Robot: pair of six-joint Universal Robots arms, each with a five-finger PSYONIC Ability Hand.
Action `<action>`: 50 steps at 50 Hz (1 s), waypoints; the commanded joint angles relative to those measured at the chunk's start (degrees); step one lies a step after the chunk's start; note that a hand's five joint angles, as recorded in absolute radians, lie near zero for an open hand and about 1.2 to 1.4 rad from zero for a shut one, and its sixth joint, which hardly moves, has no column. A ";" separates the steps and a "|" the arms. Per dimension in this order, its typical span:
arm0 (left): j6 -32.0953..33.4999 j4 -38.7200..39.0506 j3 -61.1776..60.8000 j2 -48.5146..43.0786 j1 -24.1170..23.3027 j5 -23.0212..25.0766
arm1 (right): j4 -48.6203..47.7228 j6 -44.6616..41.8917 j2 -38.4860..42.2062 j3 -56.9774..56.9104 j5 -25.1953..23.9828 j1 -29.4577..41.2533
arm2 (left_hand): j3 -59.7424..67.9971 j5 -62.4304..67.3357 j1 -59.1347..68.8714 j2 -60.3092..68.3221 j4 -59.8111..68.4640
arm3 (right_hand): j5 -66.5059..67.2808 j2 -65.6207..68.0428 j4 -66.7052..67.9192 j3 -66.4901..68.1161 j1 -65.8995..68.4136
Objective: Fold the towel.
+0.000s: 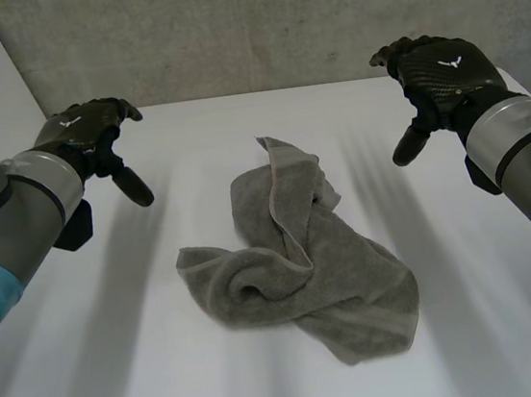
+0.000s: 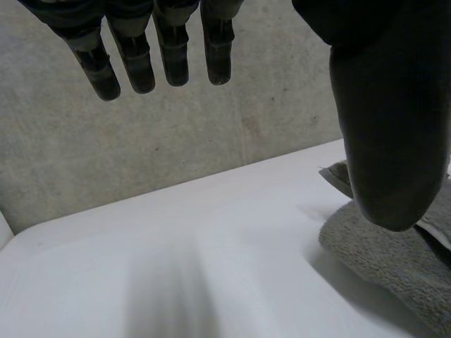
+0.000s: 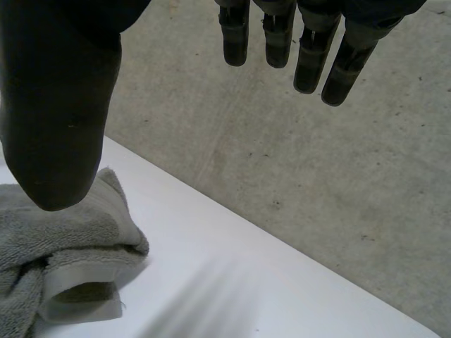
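Observation:
A grey towel (image 1: 302, 257) lies crumpled in a heap on the middle of the white table (image 1: 494, 325). My left hand (image 1: 93, 132) hovers above the table to the towel's far left, fingers straight, open and empty. My right hand (image 1: 439, 71) hovers to the towel's far right, also open and empty. In the left wrist view the towel (image 2: 387, 253) lies beyond the thumb (image 2: 384, 141), with the fingers (image 2: 141, 56) spread apart from it. In the right wrist view a folded towel edge (image 3: 77, 260) lies below the thumb (image 3: 56, 120), and the fingers (image 3: 310, 49) hang straight.
A grey concrete wall (image 1: 244, 27) rises right behind the table's far edge. Bare white table surface lies on both sides of the towel and in front of it.

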 commanded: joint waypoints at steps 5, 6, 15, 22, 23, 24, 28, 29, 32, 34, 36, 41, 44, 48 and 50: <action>-0.01 3.24 -2.08 0.89 -1.93 -0.30 | 0.16 0.05 -0.13 -0.29 0.12 -1.11 | -2.57 -2.34 -6.53 -3.42 -3.18 | -3.54 -4.24 -3.05 -1.87 -3.03; -0.01 3.24 -2.08 0.89 -1.94 -0.30 | 0.16 -0.03 -0.13 -0.38 0.12 -1.37 | -2.57 -2.34 -6.53 -3.42 -3.18 | -3.54 -4.24 -3.05 -1.87 -3.03; -0.01 3.41 -2.17 0.98 -2.38 -0.21 | 0.16 -0.04 -0.92 -0.38 0.03 -1.63 | -2.57 -2.34 -6.53 -3.42 -3.18 | -3.54 -4.24 -3.05 -1.87 -3.03; -0.09 3.41 -2.17 1.42 -2.46 -0.21 | 0.24 0.05 -0.92 -0.29 -0.15 -1.90 | -2.57 -2.34 -6.53 -3.42 -3.18 | -3.54 -4.24 -3.05 -1.87 -3.03; -0.09 3.41 -2.17 1.50 -2.46 -0.21 | 0.24 0.05 -0.92 -0.29 -0.15 -1.90 | -2.57 -2.34 -6.53 -3.42 -3.18 | -3.54 -4.24 -3.05 -1.87 -3.03; -0.09 3.41 -2.17 1.59 -2.46 -0.21 | 0.24 0.05 -0.92 -0.21 -0.15 -1.90 | -2.57 -2.34 -6.53 -3.42 -3.18 | -3.54 -4.24 -3.05 -1.87 -3.03; -0.09 3.41 -2.17 1.77 -2.46 -0.21 | 0.24 0.05 -0.84 -0.12 -0.15 -1.90 | -2.57 -2.34 -6.53 -3.42 -3.18 | -3.54 -4.24 -3.05 -1.87 -3.03; -0.09 3.50 -2.17 1.77 -2.46 -0.21 | 0.24 0.14 -0.84 -0.12 -0.06 -1.90 | -2.57 -2.34 -6.53 -3.42 -3.18 | -3.54 -4.24 -3.05 -1.87 -3.03; -0.09 3.50 -2.17 2.12 -2.55 -0.21 | 0.24 0.05 -0.75 -0.03 -0.06 -1.90 | -2.57 -2.34 -6.53 -3.42 -3.18 | -3.54 -4.24 -3.05 -1.87 -3.03; -0.09 3.50 -2.17 2.12 -2.55 -0.21 | 0.16 0.05 -0.66 0.06 -0.15 -1.81 | -2.57 -2.34 -6.53 -3.42 -3.18 | -3.54 -4.24 -3.05 -1.87 -3.03; -0.09 3.59 -2.17 2.12 -2.55 -0.12 | 0.16 0.05 -0.66 0.06 -0.41 -1.90 | -2.57 -2.34 -6.53 -3.42 -3.18 | -3.54 -4.24 -3.05 -1.87 -3.03; -0.09 3.59 -2.87 2.56 -2.64 0.23 | 0.33 -1.62 -0.66 -0.56 -4.45 -1.72 | -2.57 -2.34 -6.53 -3.42 -3.18 | -3.54 -4.24 -3.05 -1.87 -3.03; -0.09 3.68 -5.42 3.79 -3.52 0.32 | 1.12 -5.72 -0.14 -1.43 -12.49 -2.16 | -2.57 -2.17 -6.37 -3.25 -3.18 | -3.54 -4.24 -3.05 -1.87 -3.03; -0.09 6.56 -11.63 5.11 -4.22 0.75 | 2.18 -11.45 2.40 -2.83 -23.58 -3.22 | -2.57 -1.67 -5.87 -2.75 -3.18 | -3.54 -4.24 -3.05 -1.87 -3.03; -0.01 8.93 -13.92 4.93 -4.31 0.75 | 2.35 -12.25 3.82 -3.90 -25.11 -3.13 | -2.57 -1.34 -5.53 -2.41 -3.18 | -3.54 -4.24 -3.05 -1.87 -3.03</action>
